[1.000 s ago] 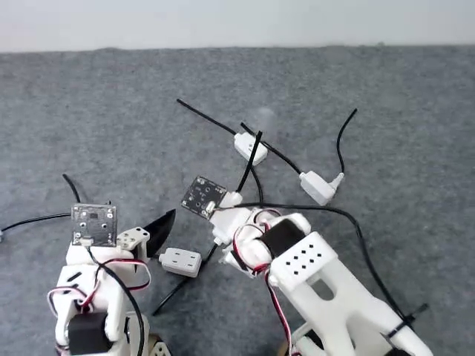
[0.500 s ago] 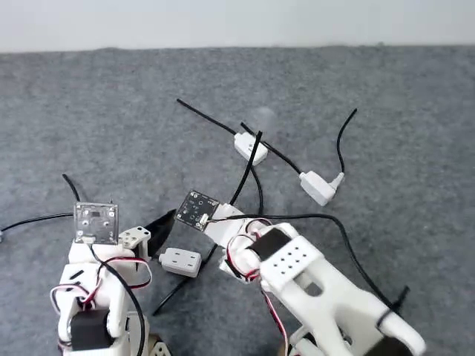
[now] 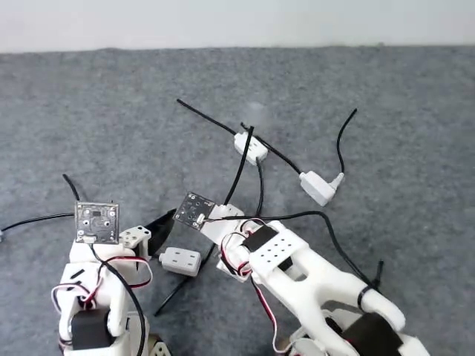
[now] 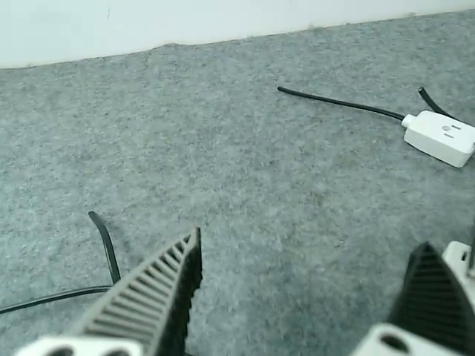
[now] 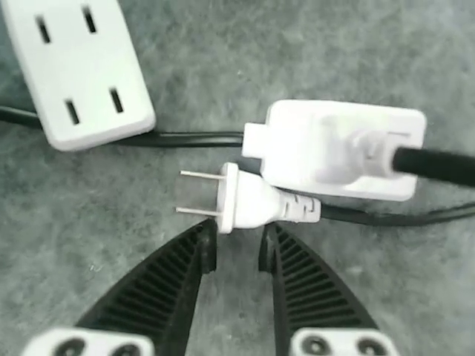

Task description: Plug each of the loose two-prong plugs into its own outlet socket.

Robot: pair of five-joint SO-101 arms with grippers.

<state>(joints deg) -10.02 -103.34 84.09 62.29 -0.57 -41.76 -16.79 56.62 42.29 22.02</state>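
A white two-prong plug [image 5: 249,206] lies flat just over the carpet, its prongs aimed sideways toward a white outlet block [image 5: 78,67]. My right gripper [image 5: 235,236] is part open at the plug, its black fingertips just short of the flange end. A white adapter [image 5: 341,152] on a thick black cable sits right behind the plug. From above, the right arm [image 3: 282,256] stands just right of the outlet block [image 3: 180,260]. My left gripper [image 4: 310,245] is open and holds nothing; in the high view the left gripper [image 3: 148,228] is just left of the block.
Two more white cable ends lie farther back on the grey carpet, one [image 3: 251,147] at centre and one [image 3: 319,187] to its right. Black cables cross between them. A white socket piece [image 4: 441,137] lies ahead of the left gripper.
The right arm has swung left and nearer the outlet block, dragging the black cable with it. The left arm has barely moved.
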